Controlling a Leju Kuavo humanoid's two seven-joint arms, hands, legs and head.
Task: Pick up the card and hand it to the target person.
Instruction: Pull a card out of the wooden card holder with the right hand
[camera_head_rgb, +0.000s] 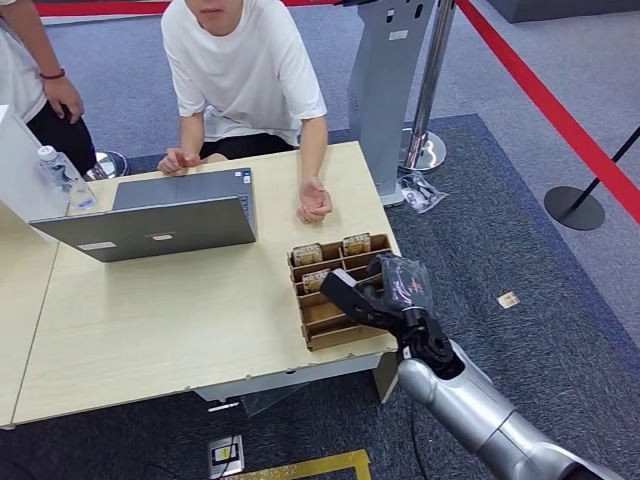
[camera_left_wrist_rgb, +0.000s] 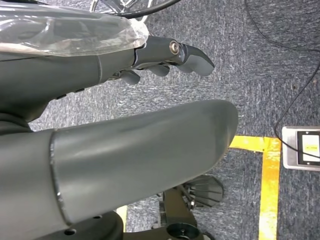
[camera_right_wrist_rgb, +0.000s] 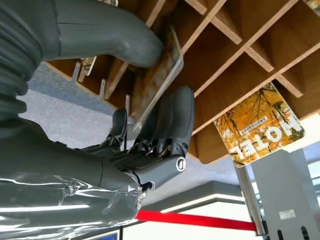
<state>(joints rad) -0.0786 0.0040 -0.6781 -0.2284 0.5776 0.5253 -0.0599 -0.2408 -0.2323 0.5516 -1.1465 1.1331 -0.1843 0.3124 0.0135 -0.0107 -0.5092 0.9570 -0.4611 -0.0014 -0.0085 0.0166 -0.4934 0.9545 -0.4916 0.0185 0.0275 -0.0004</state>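
The right hand (camera_right_wrist_rgb: 158, 125) is down in the wooden divided tray (camera_head_rgb: 321, 318) at the table's near right corner, and its thumb and darker fingers (camera_right_wrist_rgb: 181, 112) are pressed against opposite faces of a card (camera_right_wrist_rgb: 156, 82) that stands on edge in one of the slots. In the right wrist view the card sits tilted between them, its clear edge catching the light; the hand looks clamped on it, though the angle is steep and I cannot be sure how firm the pinch is. From the head view the same hand (camera_head_rgb: 355, 298) reaches across the tray's near compartments, the wrist wrapped in crinkled plastic.

The left hand (camera_left_wrist_rgb: 166, 55) hangs beside the body over the carpet, fingers straight and loosely apart, holding nothing.

Further out, more cards stand in the tray's far slots (camera_head_rgb: 308, 254), and one printed with autumn leaves and the word HOTEL (camera_right_wrist_rgb: 260, 125) leans in a nearby compartment. A person in a white shirt (camera_head_rgb: 241, 70) sits across the table (camera_head_rgb: 151, 330), one hand (camera_head_rgb: 313, 198) resting palm up just beyond the tray. A laptop (camera_head_rgb: 162, 215) stands to the left, with a water bottle (camera_head_rgb: 64, 175) behind it.

The step in hand is the grasp itself: card pinched, not yet lifted out. Next, the hand should draw the card straight up along the slot so it does not catch a divider, then carry it forward to the waiting palm.
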